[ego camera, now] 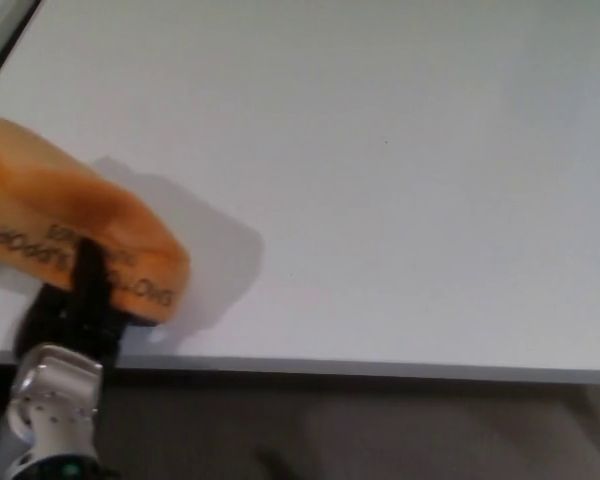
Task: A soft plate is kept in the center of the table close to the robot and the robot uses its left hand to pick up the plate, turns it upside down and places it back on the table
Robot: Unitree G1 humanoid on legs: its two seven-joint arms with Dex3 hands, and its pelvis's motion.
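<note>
A soft orange plate [60, 215] with black lettering on its surface is held up at the left of the head view, above the near-left part of the white table [380, 200]. It is bent and tilted, and its lettering reads upside down. My left hand [80, 300] is shut on its near edge, one black finger lying across the orange surface. The silver wrist [45, 405] shows below the table's front edge. My right hand is out of the picture.
The table's front edge [380, 368] runs across the lower part of the view, with grey floor below it. The plate's shadow [215, 255] falls on the tabletop to its right. A dark strip marks the table's far-left corner [5, 30].
</note>
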